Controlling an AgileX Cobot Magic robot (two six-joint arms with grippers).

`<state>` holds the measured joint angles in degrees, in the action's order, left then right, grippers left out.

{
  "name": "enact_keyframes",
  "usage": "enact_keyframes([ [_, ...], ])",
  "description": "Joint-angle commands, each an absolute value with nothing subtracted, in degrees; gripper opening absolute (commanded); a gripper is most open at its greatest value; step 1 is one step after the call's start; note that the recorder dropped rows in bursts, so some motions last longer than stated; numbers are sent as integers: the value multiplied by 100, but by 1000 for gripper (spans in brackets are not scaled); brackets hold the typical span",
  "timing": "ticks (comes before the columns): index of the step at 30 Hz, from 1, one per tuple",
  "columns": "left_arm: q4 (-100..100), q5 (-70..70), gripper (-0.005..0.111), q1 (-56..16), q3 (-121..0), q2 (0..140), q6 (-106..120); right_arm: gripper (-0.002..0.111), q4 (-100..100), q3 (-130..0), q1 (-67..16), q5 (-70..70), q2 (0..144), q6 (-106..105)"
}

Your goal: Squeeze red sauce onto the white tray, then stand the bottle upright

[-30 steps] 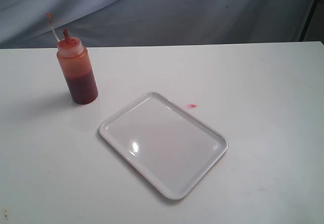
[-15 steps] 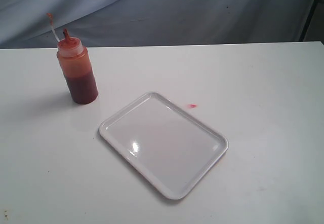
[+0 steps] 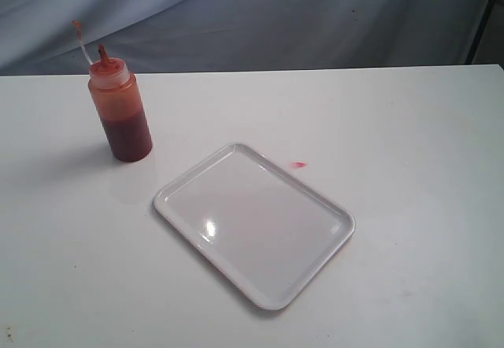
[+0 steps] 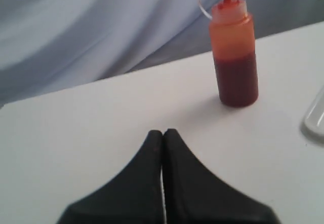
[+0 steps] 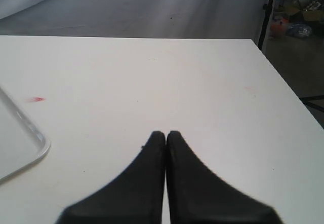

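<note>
Behind, grey cloth (image 3: 315, 17) backs table (image 3: 409, 127) bearing the bottle (image 3: 120, 112).

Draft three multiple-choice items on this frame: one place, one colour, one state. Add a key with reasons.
1. Where is the bottle relative to the white tray?
A. Standing on it
B. Lying across its rim
C. Upright on the table, apart from it

2. What colour is the small smear on the table beside the tray?
A. Red
B. Green
C. Black

3. How are the left gripper and right gripper?
A. Both open
B. Both shut, empty
C. Left shut on the bottle

Key:
1 C: bare table shows between bottle and tray.
2 A: the mark just outside the rim is red.
3 B: each wrist view shows fingers pressed together, nothing between.
</note>
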<state>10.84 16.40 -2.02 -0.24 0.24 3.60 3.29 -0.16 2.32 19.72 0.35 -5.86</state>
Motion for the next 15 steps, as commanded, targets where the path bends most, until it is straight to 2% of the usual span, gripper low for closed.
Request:
enact_keyframes([
  [1,238,611,0,-221,0,0,310,0,363,0,210,1957,0,-554],
  [15,-2779,-823,0,-221,0,0,0,0,363,0,210,1957,0,-554],
])
